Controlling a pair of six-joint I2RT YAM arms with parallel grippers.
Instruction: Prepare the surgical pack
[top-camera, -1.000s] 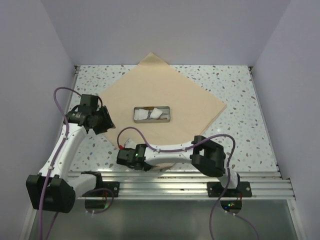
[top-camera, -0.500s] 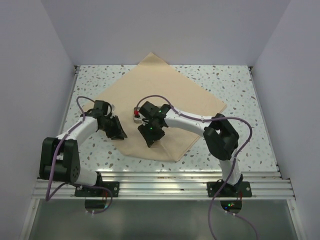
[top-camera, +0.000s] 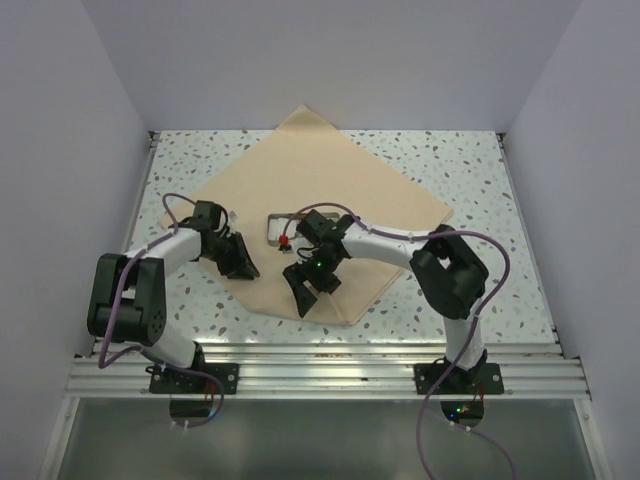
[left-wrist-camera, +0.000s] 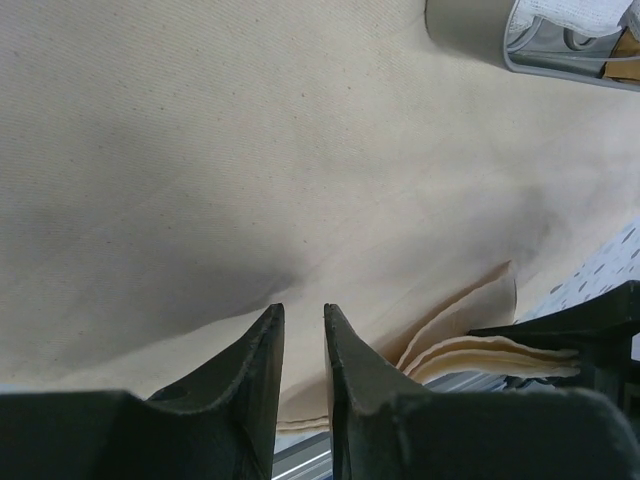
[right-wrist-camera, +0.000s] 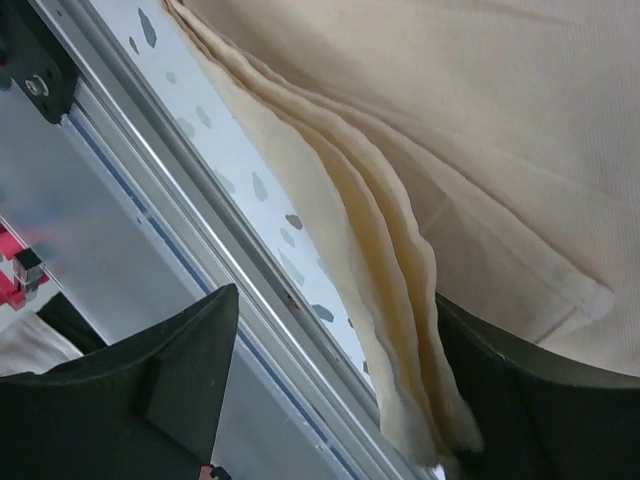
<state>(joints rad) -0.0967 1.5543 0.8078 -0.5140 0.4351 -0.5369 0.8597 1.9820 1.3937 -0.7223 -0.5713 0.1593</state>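
**A:** Top view first: where is the pack?

**B:** The fabric sheet (top-camera: 330, 185) lies as a diamond on the desk (top-camera: 480, 200), with the tray (top-camera: 274, 228) at its middle. Your left claw (top-camera: 238, 265) is at the sheet's near-left edge. Your right claw (top-camera: 308, 290) is at its near corner.

**A:** Left wrist?

**B:** The fingers are nearly together over the cloth, and I cannot tell whether any is nipped. Confirm a bite before you lift. Gauze (left-wrist-camera: 580, 15) lies in the tray.

**A:** Right wrist?

**B:** That claw is spread wide around the corner's stacked layers, above the rail (right-wrist-camera: 120, 170). Seat every layer deep, then close. I judge the 2 claws should rise together to keep the fold even.
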